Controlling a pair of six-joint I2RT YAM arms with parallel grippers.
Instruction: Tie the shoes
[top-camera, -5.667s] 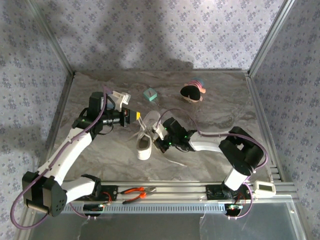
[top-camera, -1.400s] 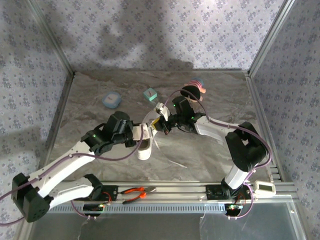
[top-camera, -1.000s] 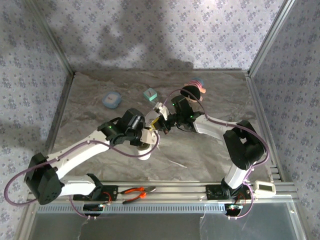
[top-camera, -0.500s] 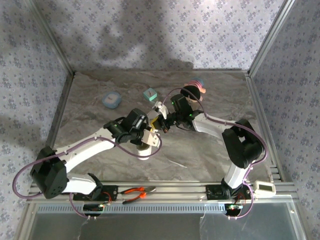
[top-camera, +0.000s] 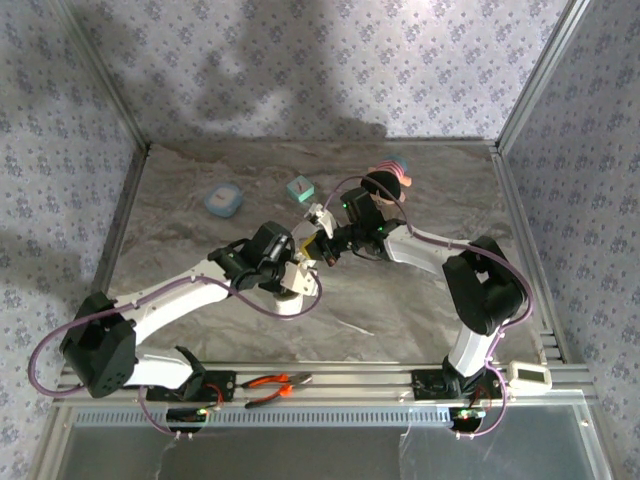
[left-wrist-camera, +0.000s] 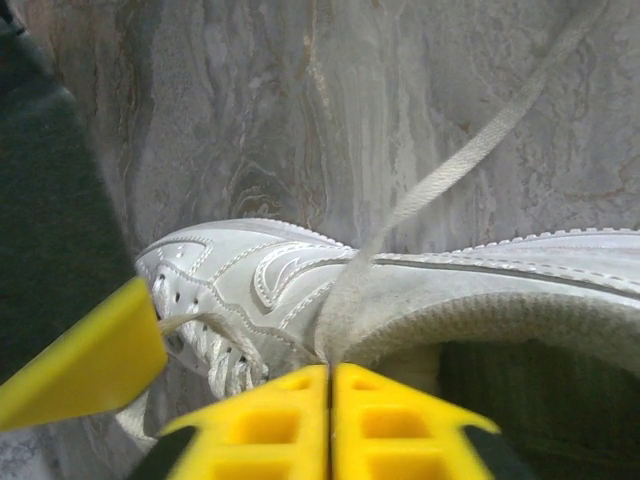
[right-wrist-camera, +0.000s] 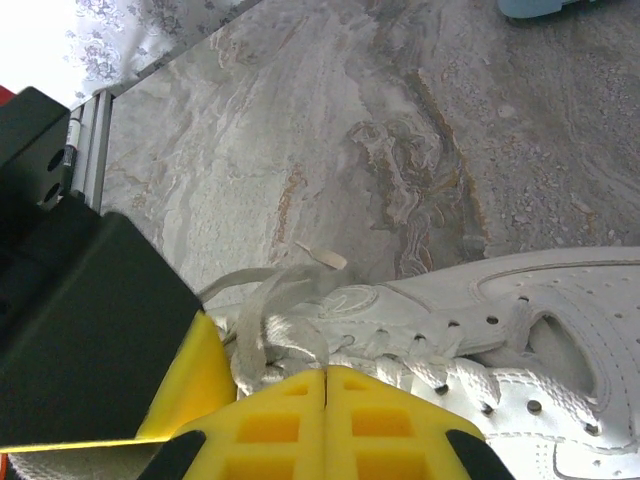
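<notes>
Having just clamped lace (left-wrist-camera: 440, 180), left claw (left-wrist-camera: 330, 375)

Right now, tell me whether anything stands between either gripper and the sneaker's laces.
Nothing visible does. The left gripper is shut on a lace strand right at the white sneaker, and the right gripper is shut on the bunched laces over its eyelets.

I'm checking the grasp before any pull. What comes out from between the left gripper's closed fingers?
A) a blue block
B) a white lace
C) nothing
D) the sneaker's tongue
B: a white lace runs up from the shut left gripper, crossing the sneaker.
</notes>
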